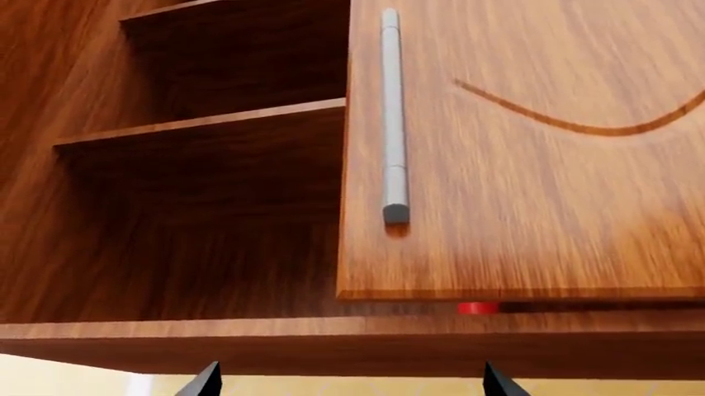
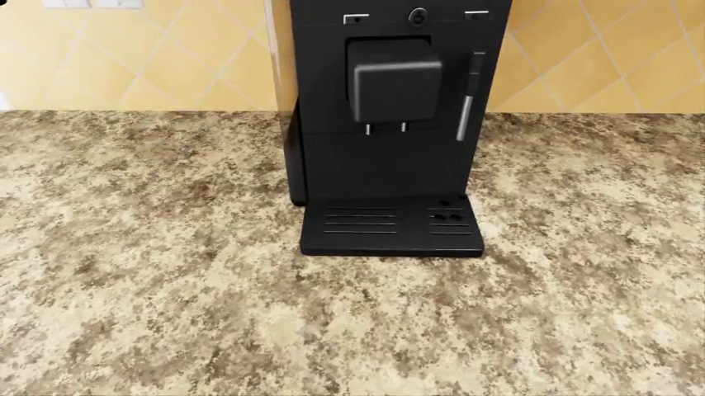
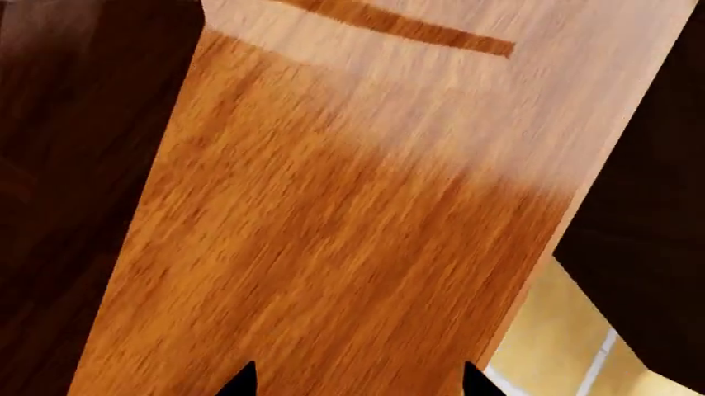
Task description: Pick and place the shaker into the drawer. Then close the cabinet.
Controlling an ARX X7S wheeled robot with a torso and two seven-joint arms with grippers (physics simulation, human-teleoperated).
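Note:
The shaker and the drawer are out of view in every frame. In the left wrist view the cabinet [image 1: 529, 165] shows a reddish-brown door with a curved groove and a silver bar handle [image 1: 394, 115]. Beside the door an open bay with two wooden shelves [image 1: 210, 124] is exposed. My left gripper [image 1: 350, 384] is open and empty, just short of the cabinet's lower rail. My right gripper [image 3: 355, 384] is open too, close against a glossy wooden cabinet panel [image 3: 330, 214]. Neither gripper appears in the head view.
A black coffee machine [image 2: 391, 124] stands on the speckled granite top [image 2: 144, 272] against a yellow tiled wall [image 2: 144, 49]. A small red spot [image 1: 476, 308] shows under the door's lower edge. Yellow tiled wall [image 3: 562, 346] lies past the panel's edge.

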